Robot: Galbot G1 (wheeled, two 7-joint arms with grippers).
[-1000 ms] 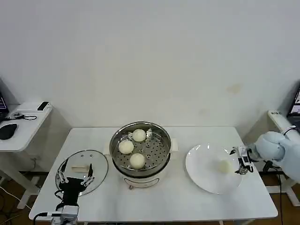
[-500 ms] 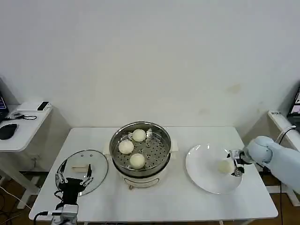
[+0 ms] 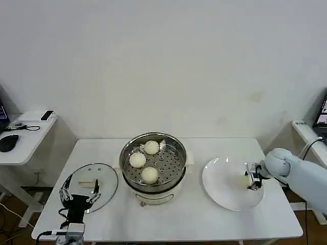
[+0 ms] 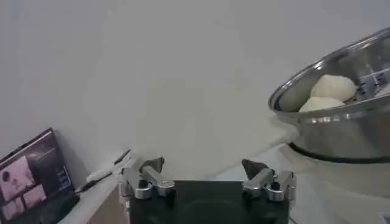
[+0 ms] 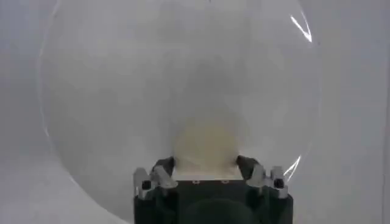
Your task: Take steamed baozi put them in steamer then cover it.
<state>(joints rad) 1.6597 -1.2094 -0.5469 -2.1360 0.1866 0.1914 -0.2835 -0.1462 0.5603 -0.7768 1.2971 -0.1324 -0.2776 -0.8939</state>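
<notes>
Three baozi (image 3: 144,161) already in steamer (image 3: 153,166). Right pincer (image 3: 251,180) has slid in, spread around last bun (image 3: 243,180) on plate (image 3: 225,191); grasp imminent. Left pincer (image 3: 79,191) released, above cover (image 3: 90,187).

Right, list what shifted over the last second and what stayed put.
The right gripper slid inward over the white plate until its open fingers straddle the last baozi; nothing is gripped yet. The left gripper stayed put over the cover, open. The three baozi in the steamer did not move.
</notes>
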